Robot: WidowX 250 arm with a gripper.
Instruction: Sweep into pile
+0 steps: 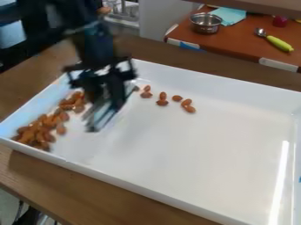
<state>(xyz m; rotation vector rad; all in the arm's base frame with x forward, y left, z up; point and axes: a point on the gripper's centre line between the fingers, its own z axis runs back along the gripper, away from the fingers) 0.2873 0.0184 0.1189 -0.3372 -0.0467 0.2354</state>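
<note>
The black gripper (104, 88) hangs blurred over the left part of the white tray (200, 145). Directly beneath it, a pale, flat, dark-edged piece (103, 112) slants down toward the tray floor; how it is held is unclear. Left of this piece, many almonds (40, 129) lie crowded along the tray's left side, from the near left corner up toward the gripper. A looser row of almonds (162, 99) lies to the gripper's right, near the far wall. The arm covers part of the tray's far left area.
Raised walls surround the tray on a brown wooden table (88, 189). Behind it, a reddish-brown surface (241, 41) carries a metal bowl (206, 23), a teal cloth (229, 15) and a spoon with a yellow-green handle (279, 43).
</note>
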